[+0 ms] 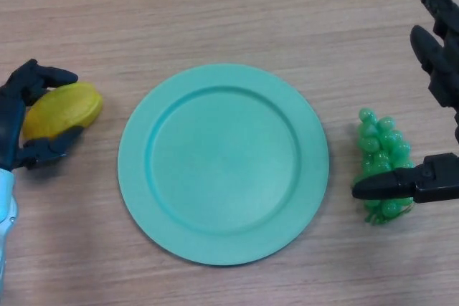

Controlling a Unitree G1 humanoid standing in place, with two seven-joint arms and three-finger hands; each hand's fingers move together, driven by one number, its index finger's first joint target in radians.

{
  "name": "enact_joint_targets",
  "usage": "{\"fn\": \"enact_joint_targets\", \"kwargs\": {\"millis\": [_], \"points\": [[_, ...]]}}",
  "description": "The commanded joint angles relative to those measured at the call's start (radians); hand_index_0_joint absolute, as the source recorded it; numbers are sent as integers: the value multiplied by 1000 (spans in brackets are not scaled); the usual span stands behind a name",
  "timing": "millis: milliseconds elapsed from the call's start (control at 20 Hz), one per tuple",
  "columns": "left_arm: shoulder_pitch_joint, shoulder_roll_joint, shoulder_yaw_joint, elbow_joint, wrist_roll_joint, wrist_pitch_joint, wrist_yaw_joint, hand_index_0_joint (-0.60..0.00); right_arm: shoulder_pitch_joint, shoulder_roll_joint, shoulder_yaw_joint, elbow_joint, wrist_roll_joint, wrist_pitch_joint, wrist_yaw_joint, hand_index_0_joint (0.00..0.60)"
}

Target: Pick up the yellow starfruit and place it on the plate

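The yellow starfruit is at the left side of the wooden table. My left hand is curled round it, fingers over its top and thumb under its near edge. I cannot tell whether it rests on the table or is lifted. The teal plate lies flat in the middle of the table, to the right of the starfruit, with nothing on it. My right hand is at the right edge, fingers straight and spread, holding nothing.
A bunch of green grapes lies right of the plate, between my right hand's fingers and its thumb, which covers the bunch's near part.
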Motion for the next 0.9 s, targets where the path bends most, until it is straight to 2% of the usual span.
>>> {"fn": "enact_joint_targets", "kwargs": {"millis": [50, 150, 300, 450, 550, 650, 800, 900], "points": [[0, 71, 59, -74, 46, -117, 63, -600, -27, -21, -64, -64, 51, -78, -19, 0], [26, 66, 81, -160, 8, -117, 34, -600, -26, -19, -63, -78, 66, -55, -21, 0], [60, 53, 100, -301, 20, -128, 73, -600, -21, -19, -57, -91, 70, -38, -20, 0], [101, 24, 108, -483, 9, -73, 33, -600, -19, -19, -56, -99, 63, -40, -17, 0], [129, -15, 85, -610, -27, -27, -38, -600, -22, -18, -53, -105, 65, -25, -15, 0], [157, -67, 43, -745, -93, 47, -140, -600, -25, -18, -53, -108, 66, -28, -14, 0], [198, -128, -35, -855, -42, 107, -240, -600, -28, -19, -48, -104, 54, -34, -17, 0], [195, -148, -76, -824, 42, 54, -239, -600, -28, -19, -50, -106, 49, -35, -14, 0]]}}
